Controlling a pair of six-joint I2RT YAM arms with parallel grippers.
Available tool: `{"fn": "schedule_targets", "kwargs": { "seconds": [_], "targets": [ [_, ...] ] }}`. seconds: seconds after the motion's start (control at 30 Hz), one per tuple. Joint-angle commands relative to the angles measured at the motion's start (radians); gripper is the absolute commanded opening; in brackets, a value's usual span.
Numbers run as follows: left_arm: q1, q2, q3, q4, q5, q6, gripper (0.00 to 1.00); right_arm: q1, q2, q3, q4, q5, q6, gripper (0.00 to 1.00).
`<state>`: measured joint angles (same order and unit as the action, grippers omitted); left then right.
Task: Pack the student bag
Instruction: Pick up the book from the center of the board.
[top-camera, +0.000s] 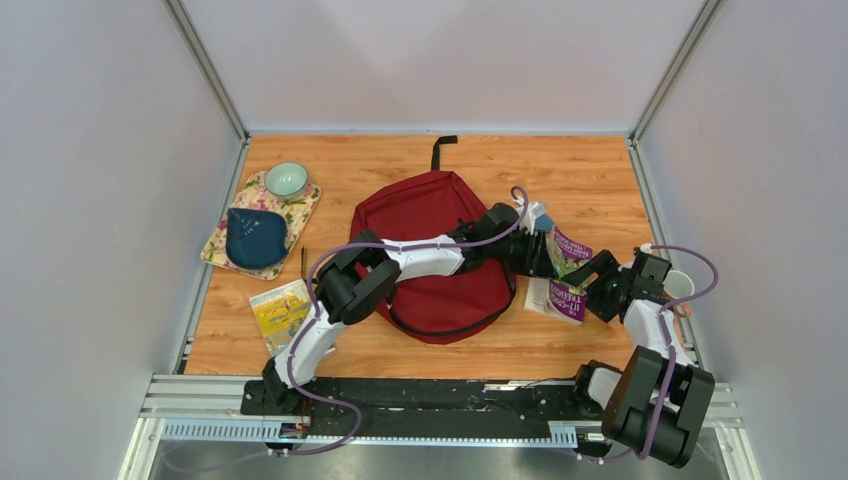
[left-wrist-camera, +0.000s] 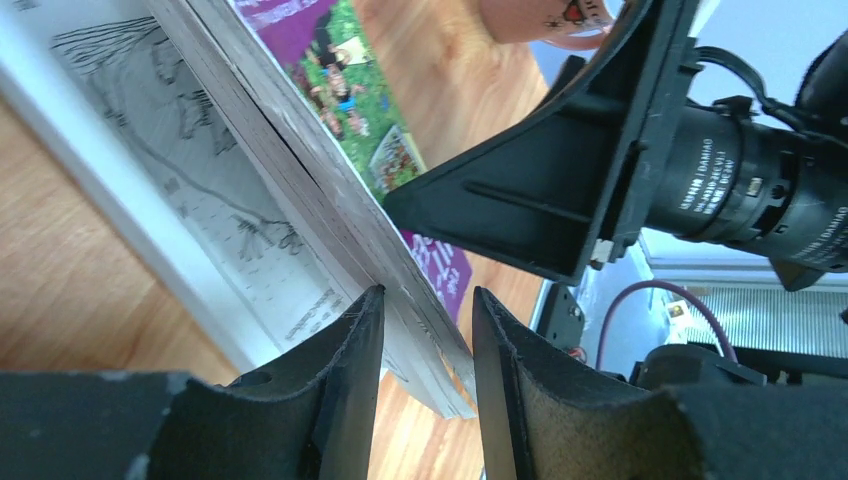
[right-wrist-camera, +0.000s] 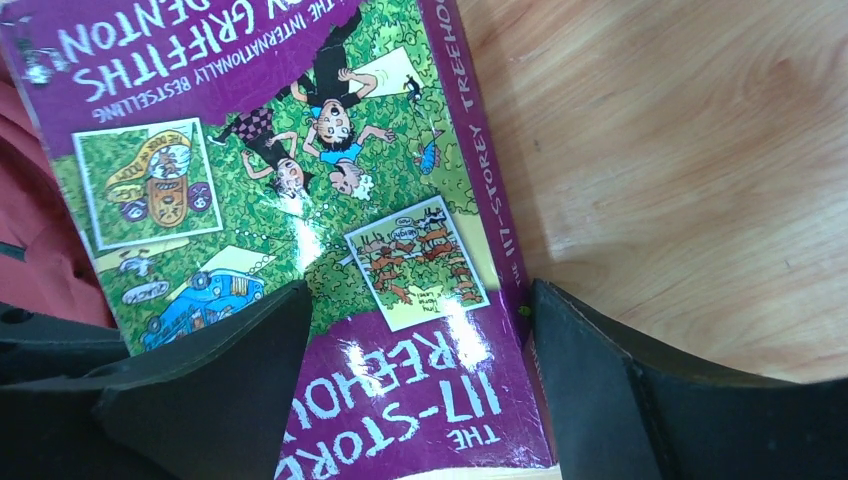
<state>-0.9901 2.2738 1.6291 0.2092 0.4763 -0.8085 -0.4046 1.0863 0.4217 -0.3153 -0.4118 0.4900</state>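
Observation:
The student bag (top-camera: 425, 215), a dark red backpack with a black top loop, lies flat mid-table. A purple and green paperback book (top-camera: 568, 262) lies just right of it, partly opened, with white pages under the raised part. My left gripper (top-camera: 545, 255) reaches across the bag. In the left wrist view its jaws (left-wrist-camera: 425, 330) are part open around the raised page block of the book (left-wrist-camera: 340, 215). My right gripper (top-camera: 592, 287) is open. In the right wrist view it (right-wrist-camera: 420, 340) straddles the book's cover (right-wrist-camera: 300, 200), with one finger beside the spine.
A peach mug (top-camera: 681, 287) stands by the right arm near the table's right edge. At the left are a floral tray (top-camera: 305, 205) with a teal bowl (top-camera: 287, 180) and a dark blue pouch (top-camera: 255, 237), a pencil (top-camera: 303, 262) and a yellow booklet (top-camera: 280, 310).

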Motion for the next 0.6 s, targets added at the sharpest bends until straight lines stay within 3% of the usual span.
{"fn": "schedule_targets", "kwargs": {
  "seconds": [0.0,0.57],
  "targets": [
    [-0.056,-0.016,0.043,0.035,0.09,-0.044,0.45,0.024,0.024,-0.04,-0.048,-0.148,0.039,0.82],
    [-0.035,0.007,0.037,-0.175,-0.016,-0.061,0.48,0.024,0.017,-0.04,-0.05,-0.14,0.039,0.82]
  ]
}}
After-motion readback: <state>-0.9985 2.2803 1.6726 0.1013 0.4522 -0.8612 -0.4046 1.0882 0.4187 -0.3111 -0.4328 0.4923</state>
